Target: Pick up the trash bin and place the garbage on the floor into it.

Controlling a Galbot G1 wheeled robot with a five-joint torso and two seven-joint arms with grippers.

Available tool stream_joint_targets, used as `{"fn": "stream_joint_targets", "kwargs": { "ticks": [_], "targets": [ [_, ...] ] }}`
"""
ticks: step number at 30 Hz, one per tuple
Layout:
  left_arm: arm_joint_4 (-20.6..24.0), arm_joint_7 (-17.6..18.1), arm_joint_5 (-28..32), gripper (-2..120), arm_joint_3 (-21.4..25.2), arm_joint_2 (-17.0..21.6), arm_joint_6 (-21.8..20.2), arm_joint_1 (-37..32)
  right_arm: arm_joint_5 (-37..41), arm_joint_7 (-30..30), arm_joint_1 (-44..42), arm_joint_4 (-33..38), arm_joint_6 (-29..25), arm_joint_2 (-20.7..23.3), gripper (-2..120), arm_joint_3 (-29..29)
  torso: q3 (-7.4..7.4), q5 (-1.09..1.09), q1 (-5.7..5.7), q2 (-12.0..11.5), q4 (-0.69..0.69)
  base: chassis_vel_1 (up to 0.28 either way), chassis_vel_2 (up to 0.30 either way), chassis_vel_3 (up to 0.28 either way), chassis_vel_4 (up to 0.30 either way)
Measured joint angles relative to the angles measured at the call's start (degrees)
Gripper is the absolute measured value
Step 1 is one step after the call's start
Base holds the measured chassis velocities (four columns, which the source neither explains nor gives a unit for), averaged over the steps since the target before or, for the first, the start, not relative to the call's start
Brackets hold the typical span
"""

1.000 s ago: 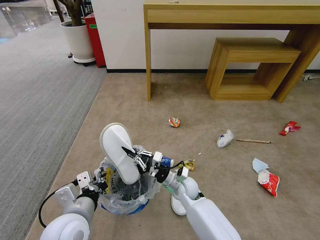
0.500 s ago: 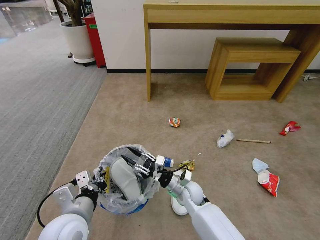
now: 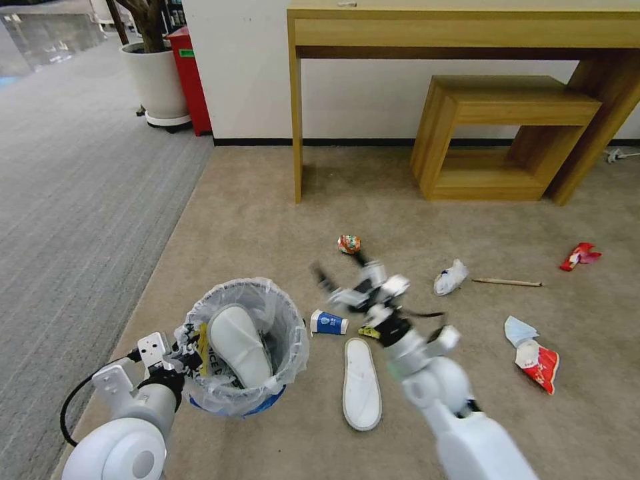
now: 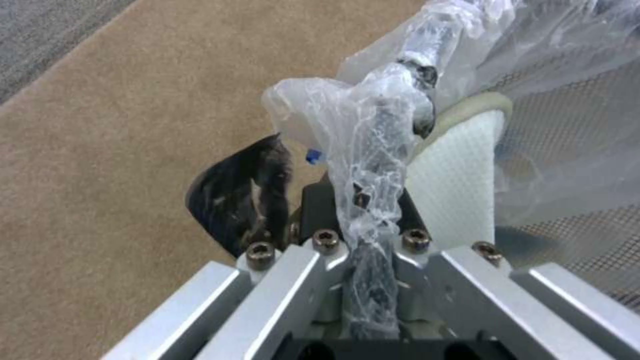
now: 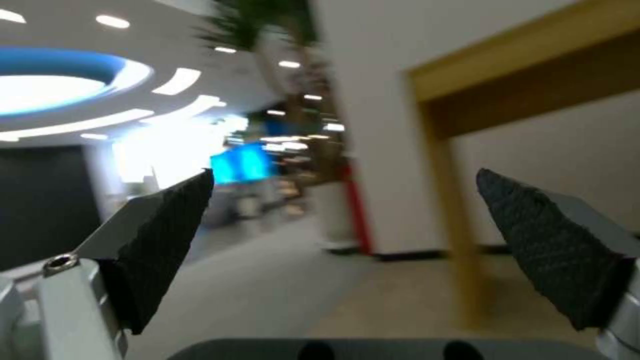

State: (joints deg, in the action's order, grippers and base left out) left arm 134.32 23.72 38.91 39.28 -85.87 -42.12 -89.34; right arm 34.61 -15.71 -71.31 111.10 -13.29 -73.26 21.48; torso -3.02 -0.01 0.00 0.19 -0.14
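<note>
Left gripper is pinching the lined rim of the trash bin and holding it just above the floor; in the left wrist view its jaws are clamping a fold of the clear liner together with the rim. Right gripper is hanging in the air beyond the bin, jaws spread wide and carrying nothing. One white slipper is sitting inside the bin, leaning on the wall. Risk, as a judgement: the grip is partly on thin plastic, so the liner could slip or tear and the bin tilt, tipping the slipper out; the leaning slipper is also taking up room for later items. Just beside the bin are lying a blue paper cup and a second slipper. Farther from the bin: a crumpled wrapper, white tissue, wooden stick, a mask touching a red carton, and a red wrapper. Beige short pile is offering little for flat litter to catch on. Beyond the bin are standing a wooden desk and stool against the wall; grey ribbed carpet is running alongside.
</note>
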Motion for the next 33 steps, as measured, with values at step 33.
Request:
{"fn": "stream_joint_targets", "kwargs": {
  "ticks": [33],
  "targets": [
    [-2.34, -0.2, 6.29, 1, 9.76, 5.66, -0.01, 0.16, -4.13, 30.27, -10.31, 0.46, 20.99, 0.74, 100, 3.93, 0.0, 0.0, 0.0, 0.0, 0.0, 0.0, 0.0, 0.0, 0.0]
  ]
}}
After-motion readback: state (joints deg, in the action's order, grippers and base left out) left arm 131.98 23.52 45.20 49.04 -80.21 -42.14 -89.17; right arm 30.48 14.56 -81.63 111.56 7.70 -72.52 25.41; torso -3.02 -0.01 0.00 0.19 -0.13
